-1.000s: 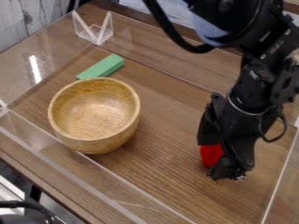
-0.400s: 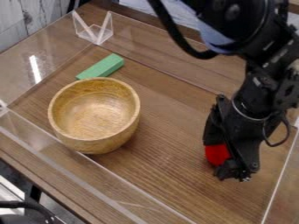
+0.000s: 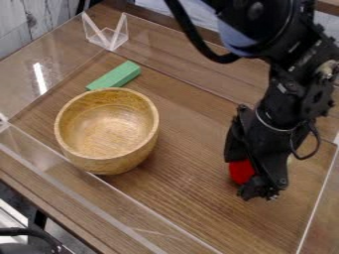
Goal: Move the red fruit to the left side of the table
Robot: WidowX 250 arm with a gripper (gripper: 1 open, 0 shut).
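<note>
At the lower right of the frame, the black gripper [image 3: 255,184] already has the small bright-red toy strawberry [image 3: 239,172] between its fingers, over the brown wood-grain worktop [image 3: 185,119].

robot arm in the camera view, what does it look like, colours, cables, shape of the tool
The arm is black and bulky, built of rounded jointed segments. A black cable loops from its upper part, and a pale blue-grey patch shows near the top. The tool is black too, a chunky block narrowing into short dark fingers.
</note>
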